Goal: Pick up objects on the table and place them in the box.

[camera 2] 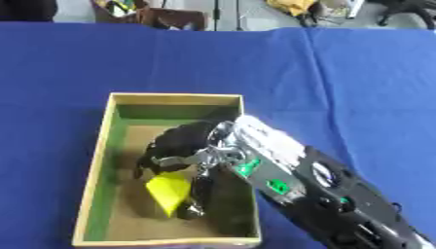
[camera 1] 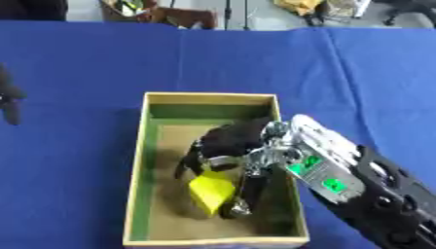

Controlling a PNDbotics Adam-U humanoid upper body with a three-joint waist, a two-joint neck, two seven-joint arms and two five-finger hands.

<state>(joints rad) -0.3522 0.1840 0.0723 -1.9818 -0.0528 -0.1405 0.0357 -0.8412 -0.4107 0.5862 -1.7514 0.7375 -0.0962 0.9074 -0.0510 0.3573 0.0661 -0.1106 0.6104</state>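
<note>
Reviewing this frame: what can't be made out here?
- Whether the yellow object rests on the box floor or is held: the right hand covers its top in both views.
- Left hand: cut off by the left eye view's left edge, absent from the right eye view.
- The yellow object's identity: blurred.

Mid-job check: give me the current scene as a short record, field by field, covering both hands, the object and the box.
surface: blue tablecloth
box: open box with yellowish rim, green inner walls and brown floor, at centre of the cloth
object: yellow block inside the box, near its floor
right hand: right hand reaches in over the box's right wall, fingers spread on either side of the yellow block
left hand: left hand only partly in view at the left edge in the left eye view, away from the box; finger state unclear
other loose objects on cloth: none visible
</note>
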